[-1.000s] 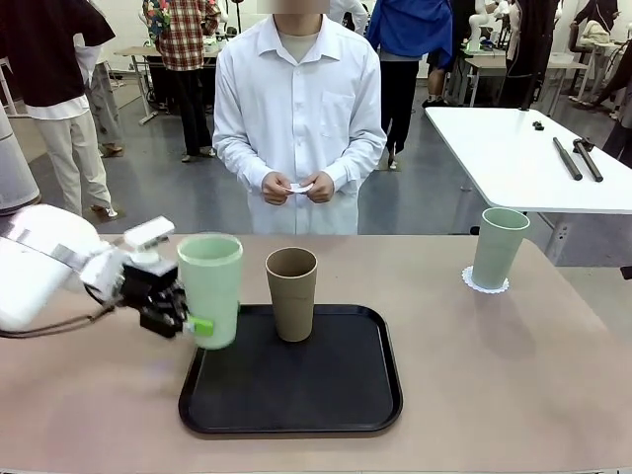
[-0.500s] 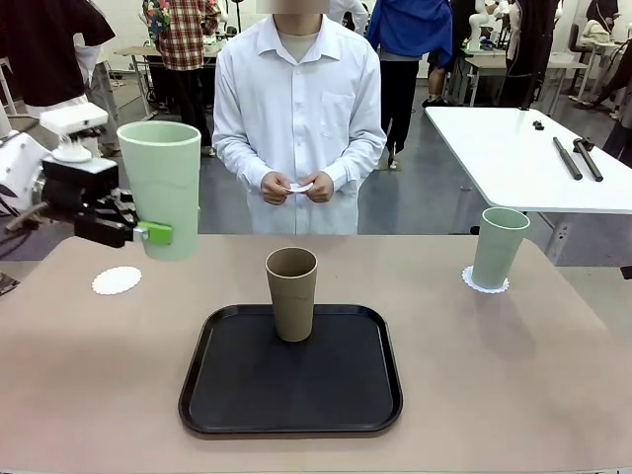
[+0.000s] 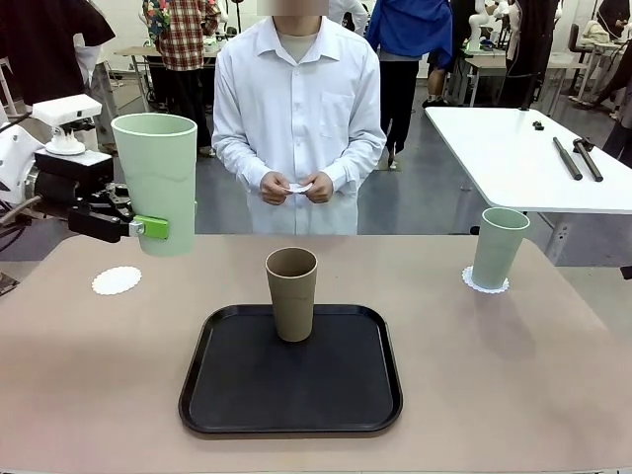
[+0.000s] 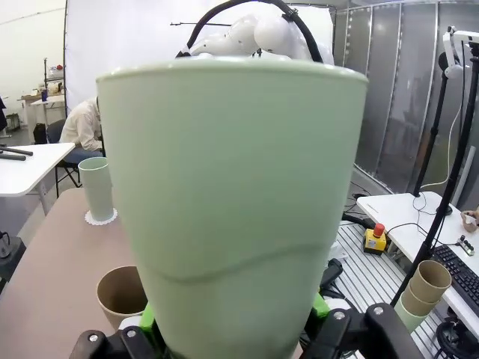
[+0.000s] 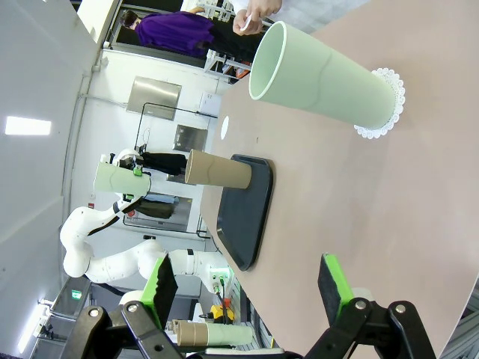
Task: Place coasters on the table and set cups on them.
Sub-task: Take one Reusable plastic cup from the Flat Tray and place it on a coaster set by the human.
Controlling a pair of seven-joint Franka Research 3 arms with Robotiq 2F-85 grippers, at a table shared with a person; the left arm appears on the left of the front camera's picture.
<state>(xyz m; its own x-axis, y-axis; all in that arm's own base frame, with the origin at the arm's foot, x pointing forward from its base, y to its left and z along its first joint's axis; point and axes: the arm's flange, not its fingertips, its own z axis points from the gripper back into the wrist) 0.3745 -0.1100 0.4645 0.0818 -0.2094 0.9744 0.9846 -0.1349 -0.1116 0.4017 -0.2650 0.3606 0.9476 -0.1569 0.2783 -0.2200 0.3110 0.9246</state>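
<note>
Above the left end of the table (image 3: 494,375), the left gripper (image 3: 150,228) pinches a mint cup (image 3: 156,168) near its base, well clear of the bare coaster (image 3: 117,280). Lowered off-centre, the cup could crumple the coaster or tip; the right gripper (image 5: 247,286) is spread, empty.

Grey floor (image 3: 158,197), white side table (image 3: 504,158), people (image 3: 183,44) standing behind.

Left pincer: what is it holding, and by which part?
The left pincer grips the mint green cup by its lower wall, near the base.
</note>
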